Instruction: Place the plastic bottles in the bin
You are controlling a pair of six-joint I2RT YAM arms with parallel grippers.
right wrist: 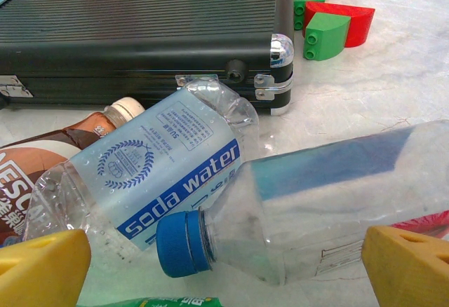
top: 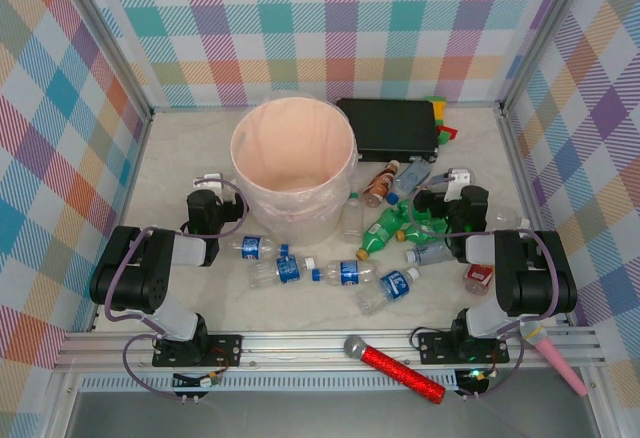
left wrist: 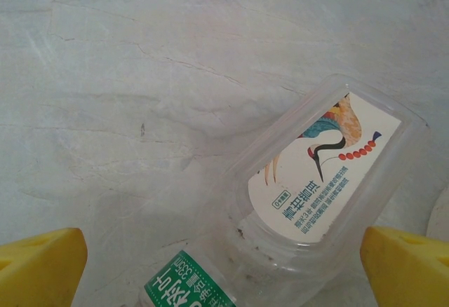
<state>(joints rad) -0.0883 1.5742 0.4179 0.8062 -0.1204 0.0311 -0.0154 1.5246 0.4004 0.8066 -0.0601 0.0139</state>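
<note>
the left gripper (left wrist: 223, 268) stood wide open with nothing in it, its yellow fingers (left wrist: 38, 265) set one to each side of a clear bird-label bottle (left wrist: 323, 174) lying flat on the worktop (top: 180, 158) near the left edge, just left of the bin (top: 300, 223). that bottle's long axis ran on a slant, from between the fingers up and away toward the right one, so it lay crosswise enough that the jaws looked able to close on its sides, though a small turn of the wrist would probably square the grip. the right gripper (right wrist: 223, 268) was also fully open and empty, over the right-hand cluster in front of the black box (right wrist: 140, 26) at the far edge. there a blue-capped bottle (right wrist: 316, 195) lay nearly along the line between the two fingers, cap toward the left one and body reaching the right one, so that hand likely needed a larger turn before closing. a soda water bottle (right wrist: 158, 174) lay slanted just beyond it, touching or nearly so, with a brown bottle (right wrist: 42, 153) to its left. the other plastic bottles (top: 345, 274) lay scattered on their sides across the near middle of the worktop between the two arms. the bin stood upright at the middle, toward the far edge; the left gripper seemed the nearer to it, which made the bird-label bottle the shorter carry.
</note>
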